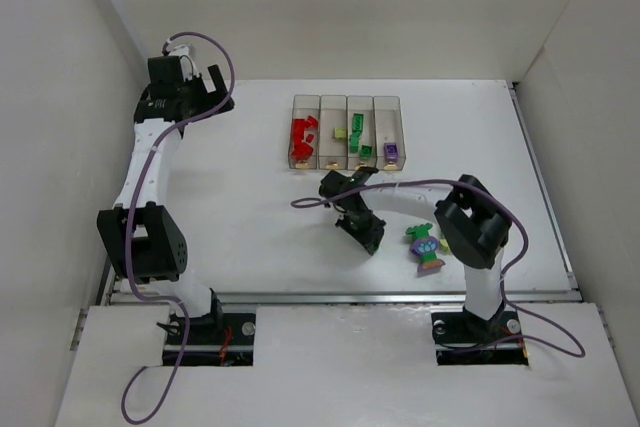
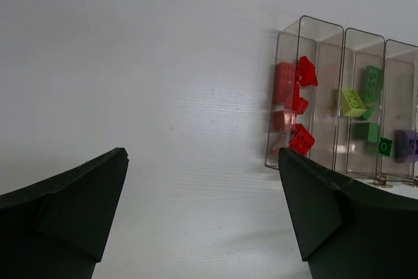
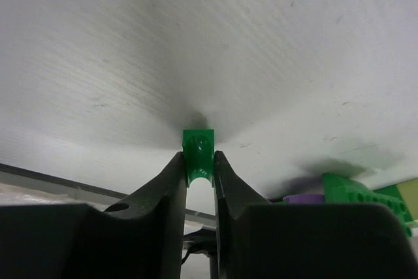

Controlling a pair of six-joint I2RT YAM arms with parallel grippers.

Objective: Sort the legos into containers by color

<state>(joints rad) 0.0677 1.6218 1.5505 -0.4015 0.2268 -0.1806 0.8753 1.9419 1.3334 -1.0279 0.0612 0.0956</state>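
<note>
My right gripper (image 3: 198, 161) is shut on a small green lego (image 3: 198, 148), low against the white table. In the top view this gripper (image 1: 372, 239) sits in front of the containers (image 1: 345, 99) and hides the brick. A clump of green, purple and lime legos (image 1: 427, 247) lies just to its right, and its edge (image 3: 353, 193) shows in the right wrist view. Four clear bins (image 2: 320, 25) hold red legos (image 2: 297, 106), a lime lego (image 2: 353, 102), green legos (image 2: 372, 83) and a purple lego (image 2: 406, 143). My left gripper (image 2: 202, 161) is open with nothing in it, at the back left (image 1: 215, 92).
White walls enclose the table on the left, back and right. A metal rail (image 1: 340, 297) runs along the near edge. The right arm's purple cable (image 1: 400, 187) loops over the table between the bins and the clump.
</note>
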